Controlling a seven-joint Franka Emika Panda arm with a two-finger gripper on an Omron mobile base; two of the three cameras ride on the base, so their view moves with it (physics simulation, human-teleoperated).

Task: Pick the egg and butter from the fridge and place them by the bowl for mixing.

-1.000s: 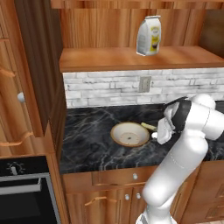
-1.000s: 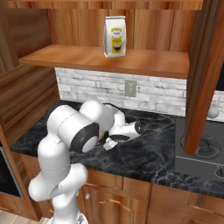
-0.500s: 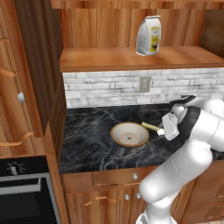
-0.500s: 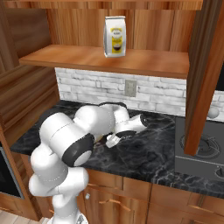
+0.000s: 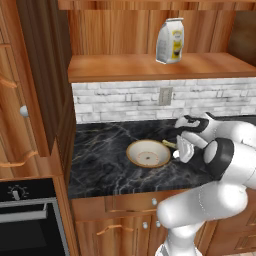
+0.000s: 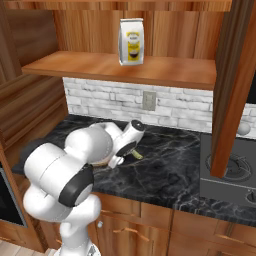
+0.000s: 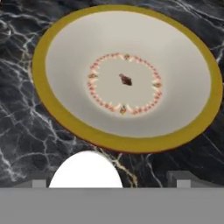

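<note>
The bowl (image 7: 127, 74) with its tan rim lies on the black marble counter (image 5: 100, 165), close in front of my hand. The white egg (image 7: 85, 171) rests on the counter just short of the bowl's rim. It sits between the tips of my gripper (image 7: 109, 183), nearer the left one. The jaws stand wide apart, open, and grip nothing. In the left base view my gripper (image 5: 177, 150) hovers at the right edge of the bowl (image 5: 148, 153). A small yellowish block, the butter (image 6: 136, 154), lies on the counter beside my gripper (image 6: 119, 159). The fridge is out of view.
A white-and-yellow bag (image 5: 170, 41) stands on the wooden shelf above the counter. A stove top (image 6: 230, 175) lies to the right, behind a wooden cabinet post (image 6: 227, 90). An oven (image 5: 30, 215) sits low on the left.
The arm has swung round and the hand has shifted a little to the left, closer to the bowl. The bowl and the butter have stayed put.
</note>
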